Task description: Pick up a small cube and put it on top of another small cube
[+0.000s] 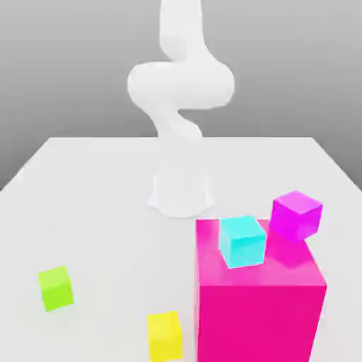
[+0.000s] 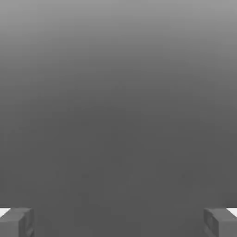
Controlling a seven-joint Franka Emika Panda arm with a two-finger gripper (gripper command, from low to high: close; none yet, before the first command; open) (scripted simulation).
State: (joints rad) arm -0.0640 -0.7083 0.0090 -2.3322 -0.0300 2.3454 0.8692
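Evidently the gripper (image 2: 118, 222) stood with its fingers (image 2: 16, 222) wide apart and nothing between them, so the approach step had not begun. The small lime-green cube (image 1: 55, 288) lay on the table (image 1: 92, 205) at eight o'clock from the arm's base (image 1: 181, 194), well apart from the big pink block (image 1: 258, 311). The next move called for descending over that cube and closing on it, probably for the yellow cube (image 1: 164, 336) nearby.
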